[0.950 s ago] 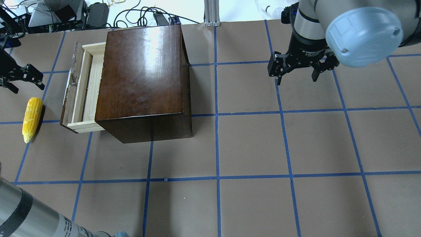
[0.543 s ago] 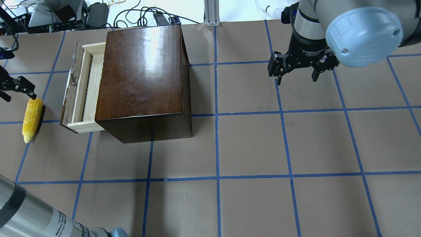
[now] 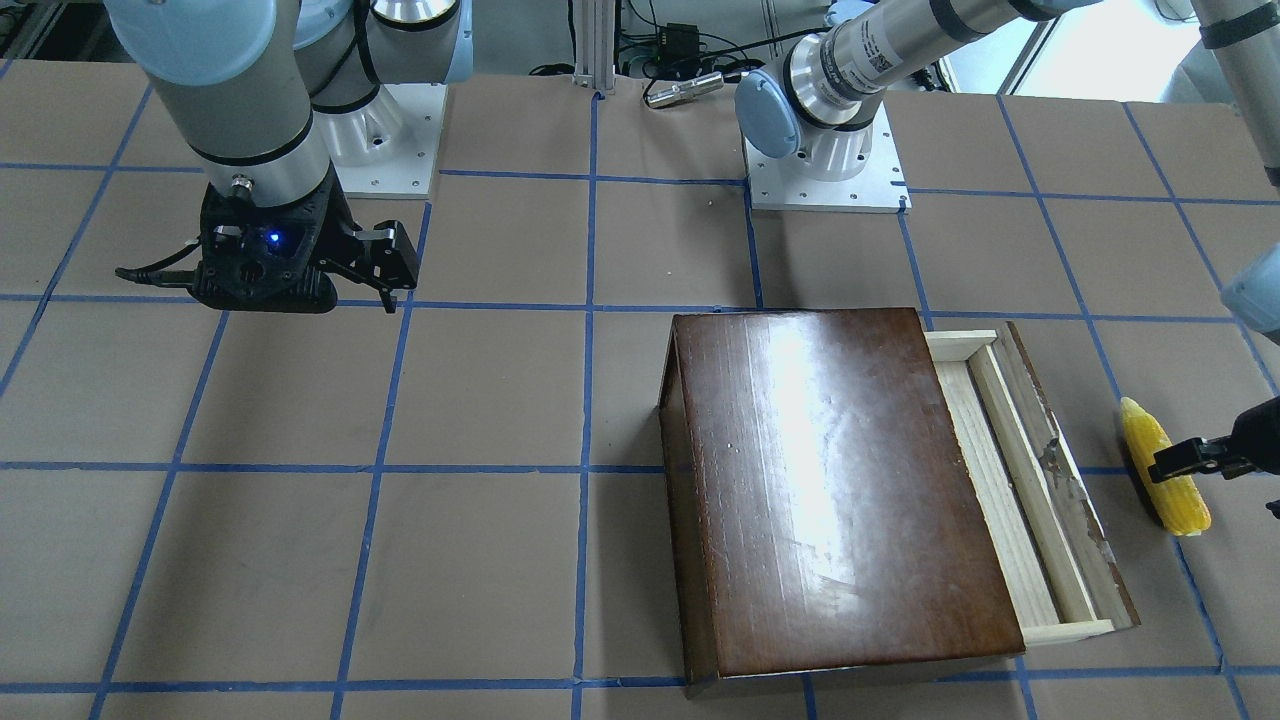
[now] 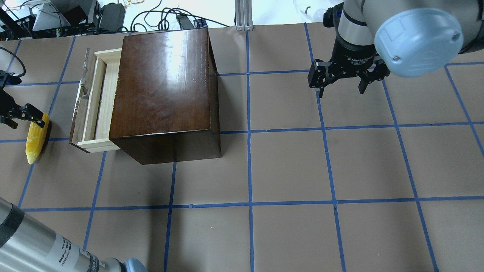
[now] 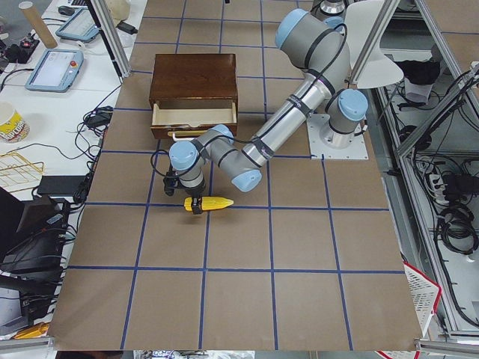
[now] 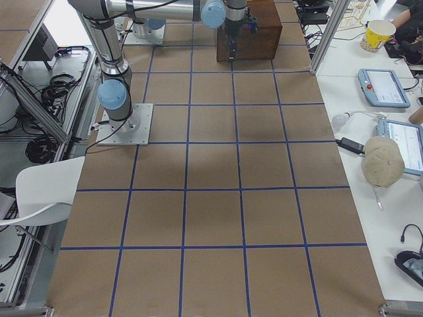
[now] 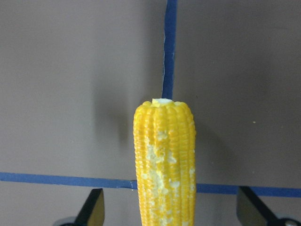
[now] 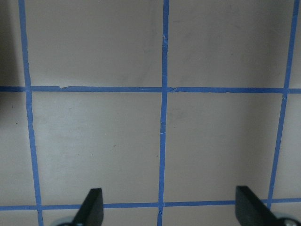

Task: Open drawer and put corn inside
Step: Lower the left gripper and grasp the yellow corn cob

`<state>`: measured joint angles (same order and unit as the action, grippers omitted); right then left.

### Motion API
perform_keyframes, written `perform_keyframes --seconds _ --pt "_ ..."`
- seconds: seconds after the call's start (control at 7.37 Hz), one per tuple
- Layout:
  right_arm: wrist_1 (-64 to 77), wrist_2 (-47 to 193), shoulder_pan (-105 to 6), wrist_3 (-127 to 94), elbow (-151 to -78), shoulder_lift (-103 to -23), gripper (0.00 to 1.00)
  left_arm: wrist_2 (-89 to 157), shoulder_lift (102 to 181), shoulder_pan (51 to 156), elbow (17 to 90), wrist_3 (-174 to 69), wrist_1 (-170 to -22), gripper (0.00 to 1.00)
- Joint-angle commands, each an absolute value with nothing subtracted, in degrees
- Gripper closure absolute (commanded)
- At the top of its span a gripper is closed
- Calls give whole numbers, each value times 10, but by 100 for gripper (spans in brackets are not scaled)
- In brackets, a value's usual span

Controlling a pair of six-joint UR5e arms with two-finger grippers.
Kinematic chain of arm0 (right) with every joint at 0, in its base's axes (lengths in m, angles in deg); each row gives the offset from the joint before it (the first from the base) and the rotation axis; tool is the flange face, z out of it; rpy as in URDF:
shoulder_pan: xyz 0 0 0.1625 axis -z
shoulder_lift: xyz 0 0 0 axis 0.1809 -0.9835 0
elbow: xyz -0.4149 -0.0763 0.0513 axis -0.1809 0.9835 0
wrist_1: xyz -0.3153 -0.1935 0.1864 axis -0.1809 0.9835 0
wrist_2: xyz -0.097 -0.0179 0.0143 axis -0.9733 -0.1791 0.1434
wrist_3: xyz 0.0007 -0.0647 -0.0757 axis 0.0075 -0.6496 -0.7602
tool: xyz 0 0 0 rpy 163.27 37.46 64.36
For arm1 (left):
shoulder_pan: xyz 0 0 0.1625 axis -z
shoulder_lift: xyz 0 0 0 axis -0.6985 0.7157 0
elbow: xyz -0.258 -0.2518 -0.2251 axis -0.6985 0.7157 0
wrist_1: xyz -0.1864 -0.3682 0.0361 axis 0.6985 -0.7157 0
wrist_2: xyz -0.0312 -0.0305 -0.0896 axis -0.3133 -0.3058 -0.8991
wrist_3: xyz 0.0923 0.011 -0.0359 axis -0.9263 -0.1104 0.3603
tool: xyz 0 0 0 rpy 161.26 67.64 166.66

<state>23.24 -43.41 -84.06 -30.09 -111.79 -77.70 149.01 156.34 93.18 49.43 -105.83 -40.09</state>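
Observation:
The corn (image 4: 34,139) lies on the table left of the drawer (image 4: 99,100), which stands partly pulled out of the dark-brown box (image 4: 162,87). The drawer's pale tray shows nothing inside. My left gripper (image 4: 23,120) is open and low over the corn's blunt end. In the left wrist view the corn (image 7: 164,160) lies between the two fingertips (image 7: 94,209), which stand apart from it. The front view shows the corn (image 3: 1150,445) and one left finger (image 3: 1185,458) across it. My right gripper (image 4: 342,85) is open and empty, far right of the box.
The box (image 3: 840,490) stands on the brown table with its blue tape grid (image 4: 249,204). The drawer front (image 3: 1060,470) is worn and chipped. Cables and gear (image 4: 75,15) lie past the far edge. The right wrist view shows only table (image 8: 164,141).
My left gripper has moved from beyond the corn's blunt end to over it, and its fingers now straddle the cob. The right arm, the drawer and the corn have not moved.

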Motion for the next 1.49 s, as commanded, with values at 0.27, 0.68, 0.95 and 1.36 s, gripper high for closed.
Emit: perform_keyframes --seconds 0.27,0.68,0.95,1.36 --pt "233 -433 -841 -301 -1118 -777 0 1478 1584 928 506 -1068 -359 4" --pt "232 -433 -841 -301 -1118 -777 0 1457 1585 929 505 -1066 -360 60" --pt "232 -433 -841 -301 -1118 -777 0 1456 1585 929 505 -1067 -359 90" --pt "233 -433 -841 -301 -1118 -777 0 1457 1578 929 504 -1068 -363 100"
